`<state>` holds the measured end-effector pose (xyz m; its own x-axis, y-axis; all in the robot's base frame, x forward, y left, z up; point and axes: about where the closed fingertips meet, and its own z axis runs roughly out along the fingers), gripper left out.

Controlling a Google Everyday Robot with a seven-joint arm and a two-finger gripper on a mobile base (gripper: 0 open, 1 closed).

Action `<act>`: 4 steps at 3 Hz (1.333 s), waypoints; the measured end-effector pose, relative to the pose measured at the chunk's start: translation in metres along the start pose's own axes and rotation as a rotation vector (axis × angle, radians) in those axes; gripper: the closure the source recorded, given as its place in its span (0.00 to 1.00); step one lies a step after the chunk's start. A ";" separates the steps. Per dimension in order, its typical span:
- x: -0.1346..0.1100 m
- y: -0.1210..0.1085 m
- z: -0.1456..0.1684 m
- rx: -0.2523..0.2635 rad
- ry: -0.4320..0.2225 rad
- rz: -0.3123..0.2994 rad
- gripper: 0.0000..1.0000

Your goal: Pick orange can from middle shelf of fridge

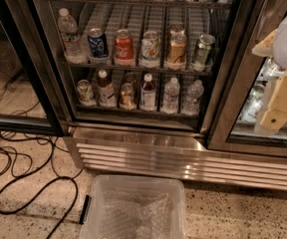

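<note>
The fridge fills the upper part of the camera view, its racks in plain sight. The middle shelf holds a row of single cans. The orange can, copper-orange with a silver top, stands upright fourth from the left among the cans, and another can is partly hidden behind it. My gripper, cream-coloured below a white arm, hangs at the right edge in front of the right-hand glass door. It is well to the right of the orange can and somewhat lower, touching nothing.
On the same shelf stand a water bottle, a blue can, a red cola can, a white can and a green can. Small bottles line the lower rack. A clear plastic bin and black cables lie on the floor.
</note>
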<state>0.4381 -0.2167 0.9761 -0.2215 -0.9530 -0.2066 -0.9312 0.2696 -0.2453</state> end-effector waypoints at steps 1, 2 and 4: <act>0.000 0.000 0.000 0.000 0.000 0.000 0.00; 0.002 0.002 0.020 0.012 -0.023 0.063 0.00; 0.023 -0.002 0.078 0.039 -0.063 0.276 0.00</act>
<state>0.4579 -0.2283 0.8982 -0.4459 -0.8324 -0.3290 -0.8259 0.5243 -0.2071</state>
